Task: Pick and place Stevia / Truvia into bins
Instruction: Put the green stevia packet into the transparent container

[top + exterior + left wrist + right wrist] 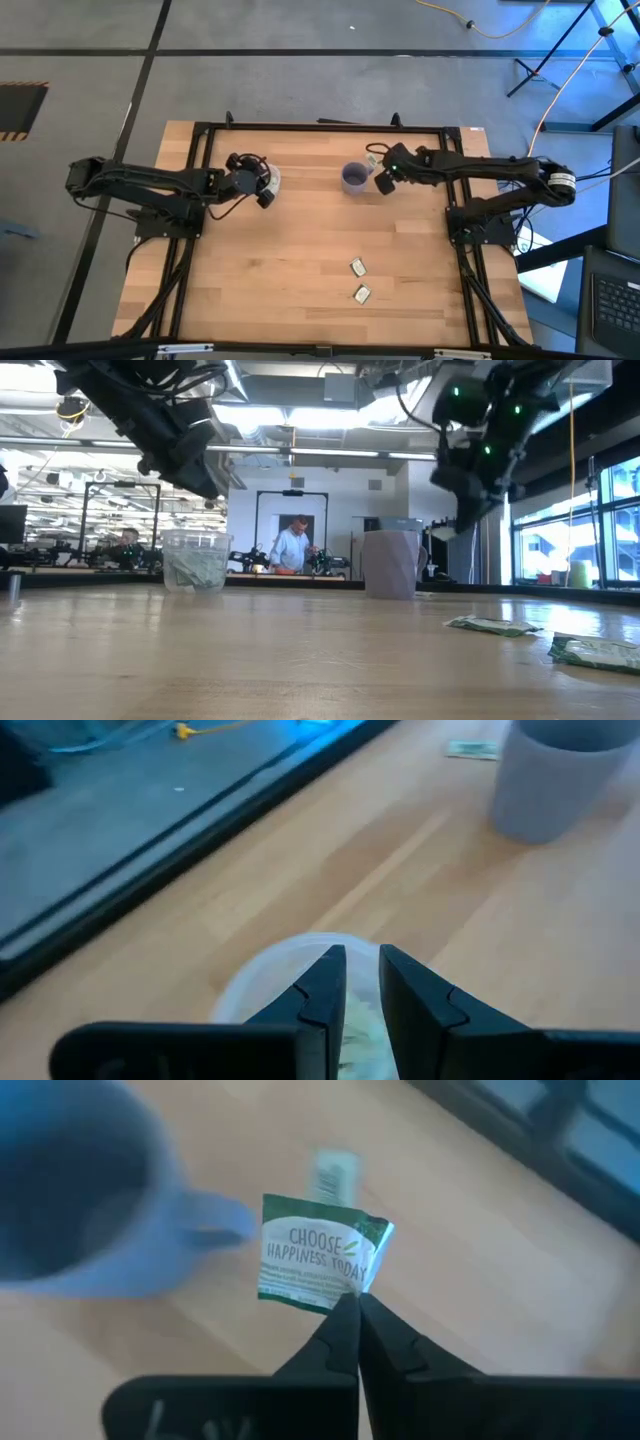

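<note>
My right gripper [352, 1308] hovers just right of the purple-grey mug [354, 178] and is shut on a green and white Stevia packet [315, 1260]. The mug [70, 1210] stands upright on the table, its handle [210, 1225] toward the gripper. My left gripper [362, 965] hangs over the clear cup [271, 181], fingers a little apart and holding nothing. That cup [197, 560] has packets [358, 1020] inside. Two packets [357, 266] [362, 293] lie flat on the near part of the table, and another [335, 1175] lies beyond the mug. My right gripper pinches the packet between its two fingertips at one corner of its edge [352, 1292]. The packet is lifted clear of the table and stands out past the fingertips, its printed face toward the wrist camera, at or above the height of the mug's rim.
A dark metal frame [200, 135] runs around the wooden table top. Bare wood lies between the two cups and across the near left of the table. In the low view a person [295, 545] and benches show in the room beyond the far edge.
</note>
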Action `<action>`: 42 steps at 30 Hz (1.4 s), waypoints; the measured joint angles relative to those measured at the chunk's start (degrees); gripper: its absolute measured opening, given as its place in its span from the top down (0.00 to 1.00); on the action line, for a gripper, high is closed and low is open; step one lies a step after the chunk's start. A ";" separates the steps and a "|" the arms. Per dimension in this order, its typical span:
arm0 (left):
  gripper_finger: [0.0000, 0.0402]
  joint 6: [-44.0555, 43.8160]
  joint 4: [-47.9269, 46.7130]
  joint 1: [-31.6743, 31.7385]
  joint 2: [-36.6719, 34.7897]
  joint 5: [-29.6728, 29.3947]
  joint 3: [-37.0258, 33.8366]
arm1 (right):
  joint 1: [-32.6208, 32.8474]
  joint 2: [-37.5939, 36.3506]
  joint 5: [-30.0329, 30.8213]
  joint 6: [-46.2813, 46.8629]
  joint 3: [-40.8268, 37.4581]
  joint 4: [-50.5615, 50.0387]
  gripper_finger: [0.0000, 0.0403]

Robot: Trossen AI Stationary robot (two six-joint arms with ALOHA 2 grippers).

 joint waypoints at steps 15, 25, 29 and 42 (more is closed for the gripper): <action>0.75 8.79 30.24 3.15 9.63 39.95 0.02 | 15.38 3.08 5.72 -11.81 3.06 24.04 1.00; 0.71 -0.34 37.11 3.31 13.05 34.98 0.01 | 18.93 11.26 5.78 -18.90 3.06 38.72 1.00; 0.71 -5.77 40.16 3.93 13.47 32.09 0.01 | 19.56 12.81 5.77 -19.31 4.59 39.20 1.00; 0.71 -10.16 43.31 5.74 13.56 33.51 0.02 | 20.35 20.50 5.75 -21.11 16.74 32.61 1.00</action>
